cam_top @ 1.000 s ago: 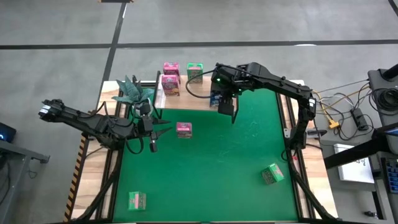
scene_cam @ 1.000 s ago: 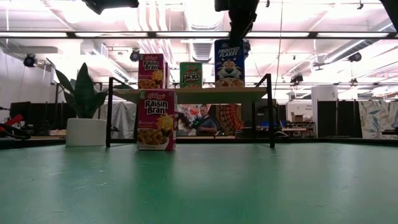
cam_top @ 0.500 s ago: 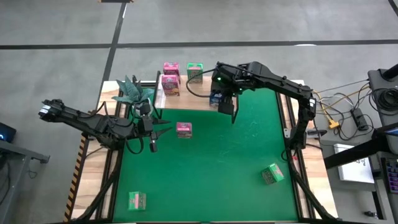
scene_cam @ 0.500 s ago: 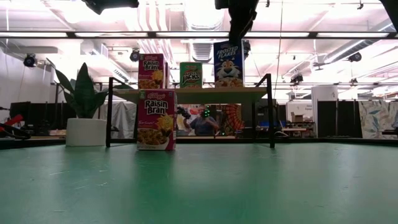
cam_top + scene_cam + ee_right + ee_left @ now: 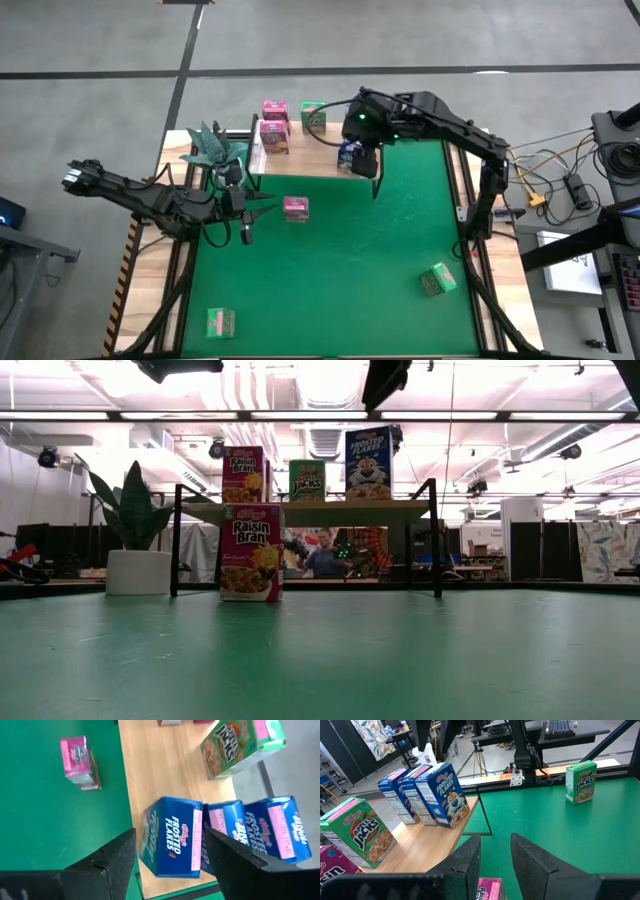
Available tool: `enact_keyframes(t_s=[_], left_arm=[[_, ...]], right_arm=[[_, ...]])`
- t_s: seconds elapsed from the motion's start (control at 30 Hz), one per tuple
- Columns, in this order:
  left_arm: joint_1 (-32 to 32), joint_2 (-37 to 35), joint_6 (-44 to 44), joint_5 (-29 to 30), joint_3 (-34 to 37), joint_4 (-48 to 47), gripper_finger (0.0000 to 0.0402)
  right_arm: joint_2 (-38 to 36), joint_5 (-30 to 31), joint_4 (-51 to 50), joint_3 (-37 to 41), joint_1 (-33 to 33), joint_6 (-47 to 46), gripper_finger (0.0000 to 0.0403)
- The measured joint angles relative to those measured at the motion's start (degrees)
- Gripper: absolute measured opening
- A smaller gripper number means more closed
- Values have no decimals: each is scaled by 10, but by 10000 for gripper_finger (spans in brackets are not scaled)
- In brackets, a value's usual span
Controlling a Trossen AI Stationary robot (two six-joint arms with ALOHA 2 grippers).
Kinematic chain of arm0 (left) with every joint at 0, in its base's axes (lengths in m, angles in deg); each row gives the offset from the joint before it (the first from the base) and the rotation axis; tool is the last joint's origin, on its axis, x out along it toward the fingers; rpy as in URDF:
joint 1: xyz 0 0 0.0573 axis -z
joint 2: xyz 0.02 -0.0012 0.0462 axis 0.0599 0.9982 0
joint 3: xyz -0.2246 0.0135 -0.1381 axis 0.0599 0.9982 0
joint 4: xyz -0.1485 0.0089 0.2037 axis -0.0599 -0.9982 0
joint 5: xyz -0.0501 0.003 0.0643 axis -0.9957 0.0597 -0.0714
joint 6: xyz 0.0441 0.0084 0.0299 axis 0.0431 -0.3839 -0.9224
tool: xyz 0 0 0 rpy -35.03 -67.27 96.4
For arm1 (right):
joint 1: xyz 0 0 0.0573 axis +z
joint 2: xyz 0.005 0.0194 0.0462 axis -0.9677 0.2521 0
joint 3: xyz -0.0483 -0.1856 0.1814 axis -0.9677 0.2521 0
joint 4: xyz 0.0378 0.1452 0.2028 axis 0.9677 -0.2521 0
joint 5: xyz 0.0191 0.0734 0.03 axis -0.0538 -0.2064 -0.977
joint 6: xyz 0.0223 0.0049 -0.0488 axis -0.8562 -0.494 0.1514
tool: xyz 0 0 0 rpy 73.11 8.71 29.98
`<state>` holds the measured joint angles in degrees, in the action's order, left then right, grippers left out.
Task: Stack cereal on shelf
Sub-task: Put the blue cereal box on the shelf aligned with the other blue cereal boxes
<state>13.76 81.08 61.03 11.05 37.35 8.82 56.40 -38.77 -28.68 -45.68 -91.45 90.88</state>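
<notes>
Right gripper: above shelf at far edge of desk; jaws apart, wide, holding nothing; hangs over the nearest blue box, not touching it as far as can be seen

Left gripper: over left part of desk mat, near plant; jaws part open w/ a gap between, nothing clamped; pink box on mat just below them, contact can't be told

Shelf, light wood on thin black legs, carries:
- 3 blue boxes side by side at one end, upright (left wrist view)
- 1 green box next along, upright
- 2 pink boxes at the plant end, one seen upright in low view

Third pink box stands in front of shelf in low view; high view shows two pink tops close together by the shelf's plant end

Loose on mat:
- pink box, mid-left, near left gripper
- green box, right side, tilted
- green box, near-left corner

Background, low view: person beyond the shelf legs
</notes>
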Motion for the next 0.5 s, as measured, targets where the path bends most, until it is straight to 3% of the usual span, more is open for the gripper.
enact_keyframes(t_s=[0.2, 0.5], left_arm=[[0, 0, -4, 0, 0, 0, 88], [0, 0, -4, 0, 0, 0, 88]], right_arm=[[-1, -5, -5, -2, 30, -5, 190], [-1, 4, -30, 62, 57, -15, 78]])
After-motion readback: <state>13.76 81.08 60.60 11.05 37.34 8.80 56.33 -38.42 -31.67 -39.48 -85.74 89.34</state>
